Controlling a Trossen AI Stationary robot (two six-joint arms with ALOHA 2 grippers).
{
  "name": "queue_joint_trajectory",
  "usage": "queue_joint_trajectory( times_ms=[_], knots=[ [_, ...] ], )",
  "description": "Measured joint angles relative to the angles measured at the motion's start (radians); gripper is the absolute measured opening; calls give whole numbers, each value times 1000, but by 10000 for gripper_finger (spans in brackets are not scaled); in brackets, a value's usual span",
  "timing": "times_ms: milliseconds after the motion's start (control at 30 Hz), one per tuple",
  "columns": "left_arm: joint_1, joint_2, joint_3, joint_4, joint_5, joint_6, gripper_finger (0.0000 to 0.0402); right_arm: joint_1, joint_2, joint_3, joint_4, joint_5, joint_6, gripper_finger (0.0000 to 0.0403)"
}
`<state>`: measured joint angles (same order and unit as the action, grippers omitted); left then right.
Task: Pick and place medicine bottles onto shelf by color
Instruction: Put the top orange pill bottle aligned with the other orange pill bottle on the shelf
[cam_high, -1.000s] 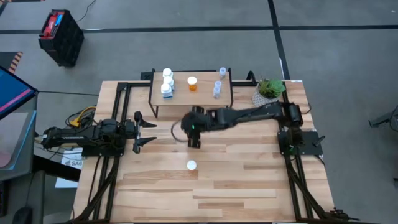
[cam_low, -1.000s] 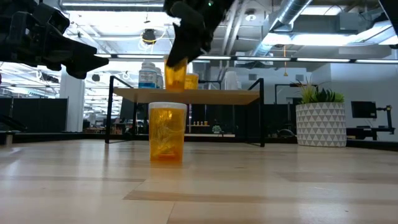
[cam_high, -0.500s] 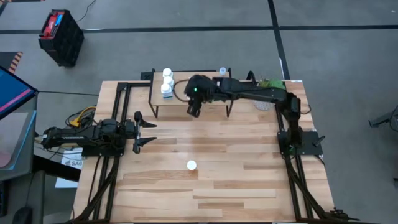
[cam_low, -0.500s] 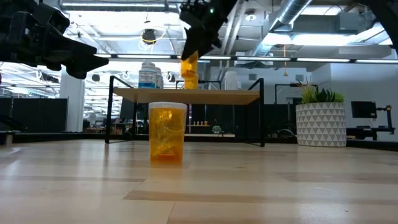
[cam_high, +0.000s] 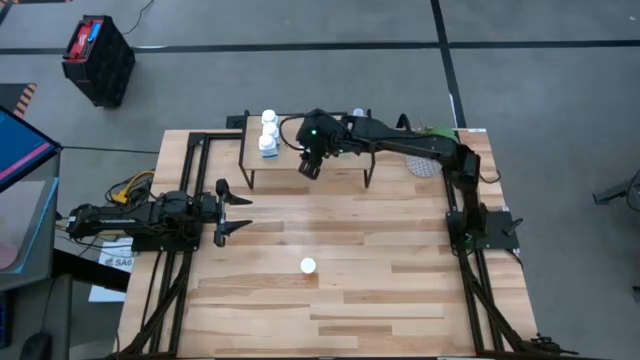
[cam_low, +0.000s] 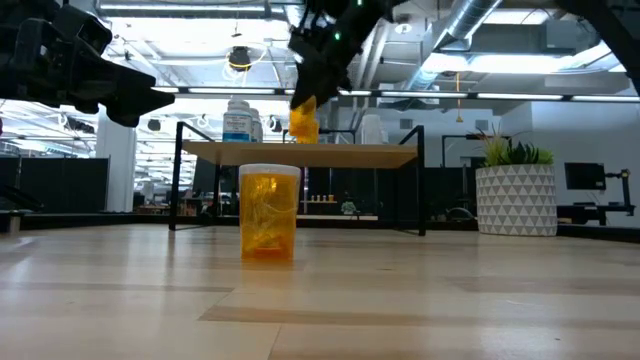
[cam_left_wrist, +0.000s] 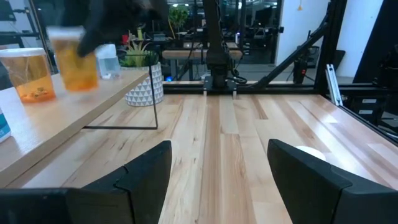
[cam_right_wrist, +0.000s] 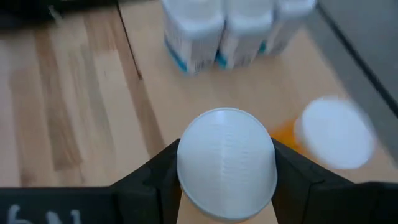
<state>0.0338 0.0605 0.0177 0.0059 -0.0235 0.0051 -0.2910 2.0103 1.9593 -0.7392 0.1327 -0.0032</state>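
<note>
My right gripper is over the shelf, shut on an orange medicine bottle with a white cap. A second orange bottle stands on the shelf beside it. Three white bottles stand in a row at the shelf's left end, and a clear one stands at its far right. A third orange bottle stands upright on the table, near the middle. My left gripper waits open at the table's left side, holding nothing. My right gripper pinches the orange bottle at its top, with one finger on each side of the white cap. The fingers slant down from above. The bottle hangs nearly upright below them, its base just above the shelf top.
A potted green plant stands at the table's far right corner, beside the shelf. The shelf's black legs stand on the table's far part. Bare wood lies around the lone orange bottle and along the near edge.
My right gripper has carried the orange bottle up and toward the table's far edge. It went from above the table in front of the shelf to over the shelf top, and it has slowed over the last half second. The bottle stays held throughout.
</note>
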Motion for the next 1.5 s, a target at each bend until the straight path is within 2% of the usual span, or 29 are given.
queue_joint_trajectory(
  times_ms=[1167, 1500],
  knots=[
    [0, 0, 0, 0, -1, 0, 254, -112, 24, -1, 29, -1, -8, 203],
    [0, 0, 0, 0, -1, 0, 254, -103, 24, -1, 28, -1, -29, 239]
  ],
)
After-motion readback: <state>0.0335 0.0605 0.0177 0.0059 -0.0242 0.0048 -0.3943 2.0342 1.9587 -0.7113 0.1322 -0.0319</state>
